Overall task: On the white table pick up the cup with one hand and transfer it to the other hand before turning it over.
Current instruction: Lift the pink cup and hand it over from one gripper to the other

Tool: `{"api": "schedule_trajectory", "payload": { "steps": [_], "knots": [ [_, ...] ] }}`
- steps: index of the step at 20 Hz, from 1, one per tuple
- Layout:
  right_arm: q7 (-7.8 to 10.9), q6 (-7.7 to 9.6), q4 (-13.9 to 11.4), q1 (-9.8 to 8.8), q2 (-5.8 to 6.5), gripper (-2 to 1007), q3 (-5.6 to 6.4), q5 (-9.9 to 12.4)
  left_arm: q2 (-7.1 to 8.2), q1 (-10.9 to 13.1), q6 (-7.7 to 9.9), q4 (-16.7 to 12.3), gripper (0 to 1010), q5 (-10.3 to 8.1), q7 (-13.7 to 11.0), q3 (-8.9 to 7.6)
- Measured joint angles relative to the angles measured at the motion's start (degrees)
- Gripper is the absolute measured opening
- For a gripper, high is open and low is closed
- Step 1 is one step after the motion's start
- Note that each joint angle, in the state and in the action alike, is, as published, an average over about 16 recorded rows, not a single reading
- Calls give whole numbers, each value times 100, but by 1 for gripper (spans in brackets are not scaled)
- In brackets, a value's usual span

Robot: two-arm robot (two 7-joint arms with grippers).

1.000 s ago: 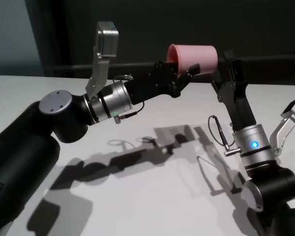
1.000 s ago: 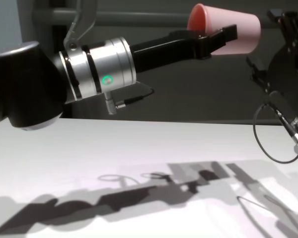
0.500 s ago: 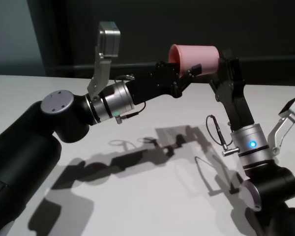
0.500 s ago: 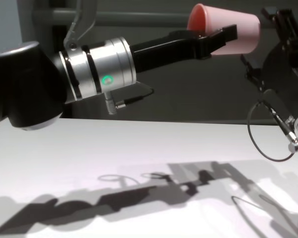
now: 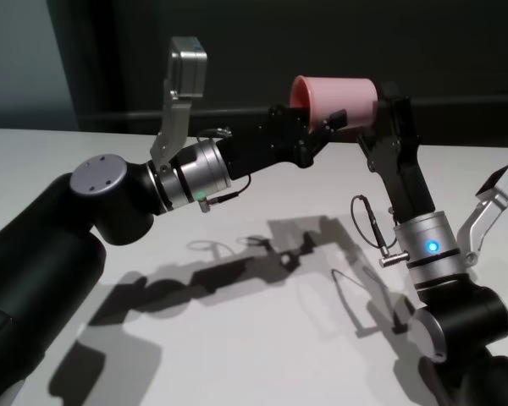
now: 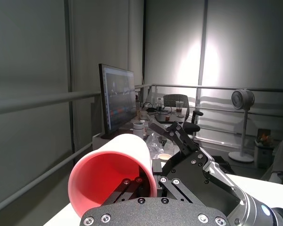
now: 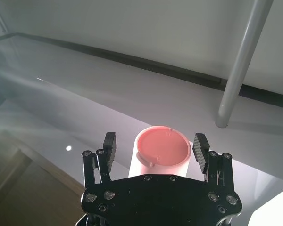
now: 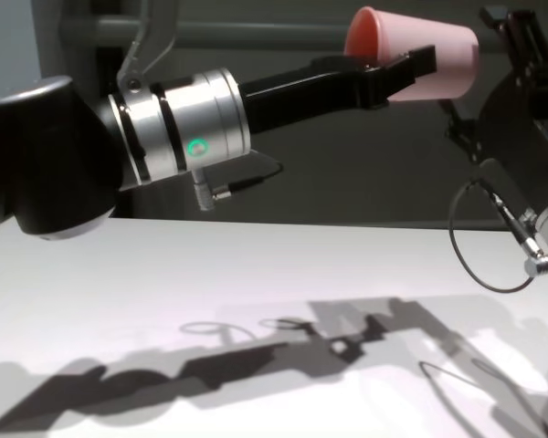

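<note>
Fingers (image 7: 201,151) of my right gripper (image 7: 155,150) are standing spread wide on either side of the pink plastic cup's (image 5: 337,97) closed base, not yet gripping; since a second ago that arm has been edging in nearer. My left gripper (image 8: 397,73) is staying clenched on the cup's wall by its rim, holding it sideways high above the plain white matte table (image 8: 256,274). Grey walls and rails are surrounding us.
</note>
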Motion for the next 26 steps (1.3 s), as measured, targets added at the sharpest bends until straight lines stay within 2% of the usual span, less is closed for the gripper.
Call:
{"api": "schedule_trajectory", "payload": {
  "steps": [26],
  "knots": [
    [136,-165,196,87,26,1002,-329,343,0,0,0,0,51,0,0,0]
  ]
}}
